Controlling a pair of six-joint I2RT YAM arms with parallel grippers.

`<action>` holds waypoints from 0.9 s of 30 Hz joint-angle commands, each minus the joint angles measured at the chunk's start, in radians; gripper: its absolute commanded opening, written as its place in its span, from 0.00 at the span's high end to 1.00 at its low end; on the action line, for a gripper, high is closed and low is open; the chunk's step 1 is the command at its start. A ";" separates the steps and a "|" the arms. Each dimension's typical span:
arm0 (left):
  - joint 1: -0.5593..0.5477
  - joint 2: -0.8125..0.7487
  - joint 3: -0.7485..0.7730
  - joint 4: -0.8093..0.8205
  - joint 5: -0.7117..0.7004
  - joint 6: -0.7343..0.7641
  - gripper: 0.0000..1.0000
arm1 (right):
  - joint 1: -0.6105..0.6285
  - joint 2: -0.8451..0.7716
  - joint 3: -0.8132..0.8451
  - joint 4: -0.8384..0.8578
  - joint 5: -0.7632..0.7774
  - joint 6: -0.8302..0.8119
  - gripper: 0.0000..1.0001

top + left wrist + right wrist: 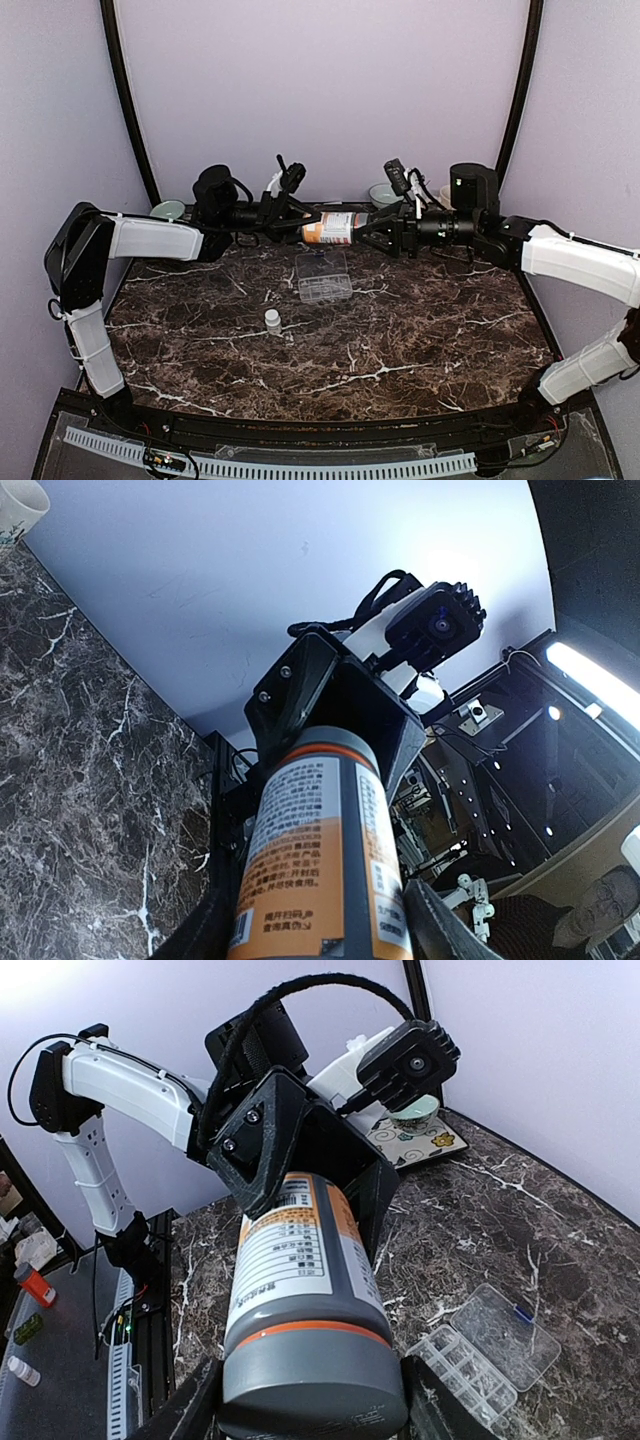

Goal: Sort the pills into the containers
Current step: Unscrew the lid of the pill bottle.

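Note:
An amber bottle (330, 228) with a white label and grey cap (310, 1380) hangs sideways above the back of the table, between both grippers. My left gripper (303, 228) is shut on its body, its fingers either side of the label (325, 920). My right gripper (376, 228) faces it from the other end, its fingers (190, 1410) pressed against the sides of the cap. The containers, the compartments of a clear organiser box (323, 275) with its lid open, lie on the table just below the bottle (490, 1345). No pills show.
A tiny white bottle (272, 320) stands in front of the organiser. Pale bowls sit at the back left (168, 210) and back middle (382, 192). A white cup (20, 510) shows by the wall. Curved black posts flank the purple backdrop.

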 commanded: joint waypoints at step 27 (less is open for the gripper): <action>0.019 -0.020 -0.001 0.110 0.029 -0.026 0.91 | -0.060 -0.066 -0.066 0.123 -0.117 0.324 0.23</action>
